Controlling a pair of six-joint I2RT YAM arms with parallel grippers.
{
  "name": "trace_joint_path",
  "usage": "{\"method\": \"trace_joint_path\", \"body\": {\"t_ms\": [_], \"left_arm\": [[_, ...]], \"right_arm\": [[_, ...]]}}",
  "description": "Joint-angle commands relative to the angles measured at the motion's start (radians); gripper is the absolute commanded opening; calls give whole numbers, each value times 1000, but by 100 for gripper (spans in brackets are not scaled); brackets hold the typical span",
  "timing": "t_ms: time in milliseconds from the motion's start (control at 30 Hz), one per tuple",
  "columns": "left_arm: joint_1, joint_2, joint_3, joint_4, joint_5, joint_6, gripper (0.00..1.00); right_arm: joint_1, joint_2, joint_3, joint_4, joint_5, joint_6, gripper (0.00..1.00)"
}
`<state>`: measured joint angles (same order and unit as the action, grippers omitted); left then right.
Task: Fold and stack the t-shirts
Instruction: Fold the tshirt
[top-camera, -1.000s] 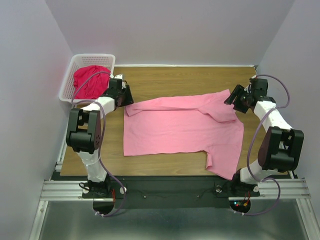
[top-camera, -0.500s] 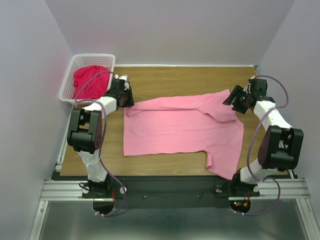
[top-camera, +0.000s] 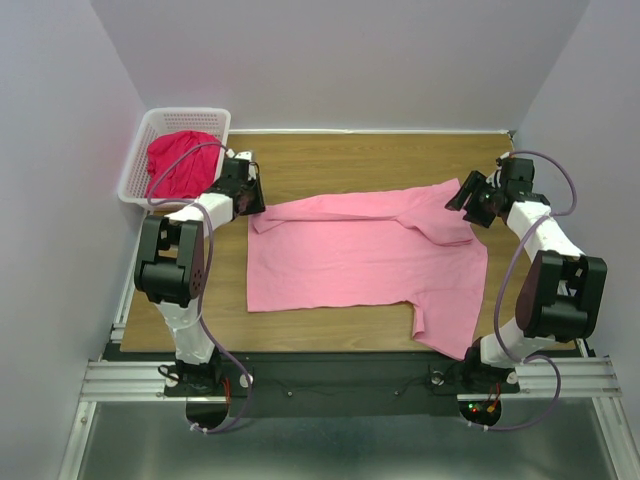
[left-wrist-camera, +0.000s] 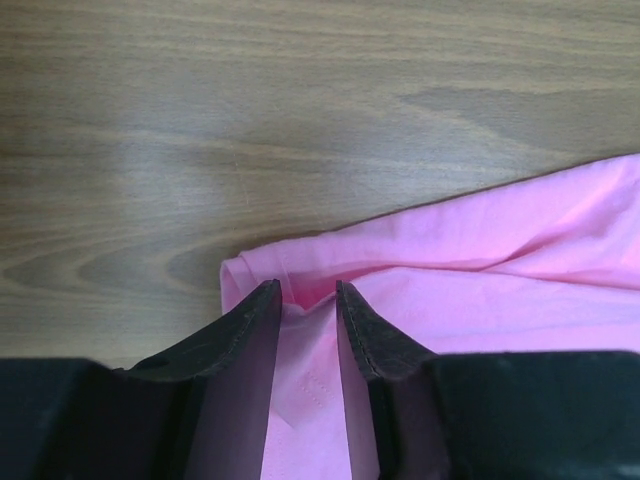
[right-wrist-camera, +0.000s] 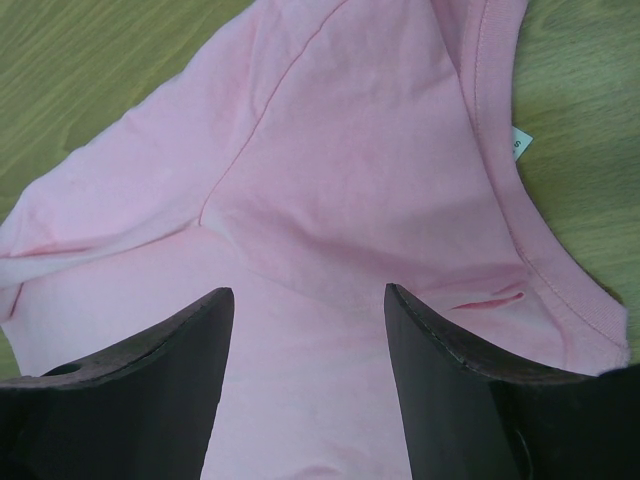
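The pink t-shirt (top-camera: 350, 255) lies spread across the middle of the desk (top-camera: 350, 160). Its hem is toward the left edge and its collar (right-wrist-camera: 505, 120) toward the right edge. Its far border is rolled over in a long fold. One sleeve (top-camera: 445, 320) reaches to the near edge at the right, and the other is folded back onto the body near the far-right part of the shirt. A small white label (right-wrist-camera: 518, 142) shows just beside the collar, on the wood.

The left gripper (left-wrist-camera: 305, 292) sits at the shirt's far-left corner. Its jaws are drawn close together, with a ridge of the pink hem between them, not yet pinched. The right gripper (right-wrist-camera: 310, 295) hangs over the shoulder and collar area. Its jaws are wide apart, with flat pink cloth showing between them, and the tips are held clear above the fabric.

The crimson t-shirt (top-camera: 182, 160) is bunched inside the white basket (top-camera: 190, 112), which stands in the far-left corner just behind the left arm's wrist. Part of that arm and its cable crosses in front of the basket's near rim. Bare wood runs along the far edge behind the pink shirt. A metal rail (top-camera: 350, 378) carrying both arm bases lines the near edge, and plain walls close in the left, far and right sides.
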<state>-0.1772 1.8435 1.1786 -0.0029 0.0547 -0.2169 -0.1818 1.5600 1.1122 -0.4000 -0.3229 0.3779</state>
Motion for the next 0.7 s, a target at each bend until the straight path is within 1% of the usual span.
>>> {"method": "trace_joint_path", "body": {"t_ms": [0,100,133,200,233,267,333,500,667], "left_arm": [[-7,2,33,-29,2,25,34],[-11,-7,27,-32,8,33,23],[-11,-10,23,-35,7,37,22],[-13,-16,16,-35,11,50,10],[-15,-20,12,-37,11,54,2],[-15,-24,10,-40,11,57,0],[-15,-32,4,-45,13,60,0],[-28,-119,-23,-58,19,65,0],[-56,-225,-117,-74,17,21,0]], "right_arm": [[1,-12,-8,23,-13,1,68],[1,-14,-8,23,-15,1,68],[1,-15,-8,23,-15,1,68],[1,-15,-8,23,-15,4,68],[1,-15,-8,24,-16,4,68],[1,-15,-8,24,-16,4,68],[-1,-17,-6,23,-18,4,68],[1,-31,-5,23,-12,7,68],[1,-43,-12,23,-2,12,68]]}}
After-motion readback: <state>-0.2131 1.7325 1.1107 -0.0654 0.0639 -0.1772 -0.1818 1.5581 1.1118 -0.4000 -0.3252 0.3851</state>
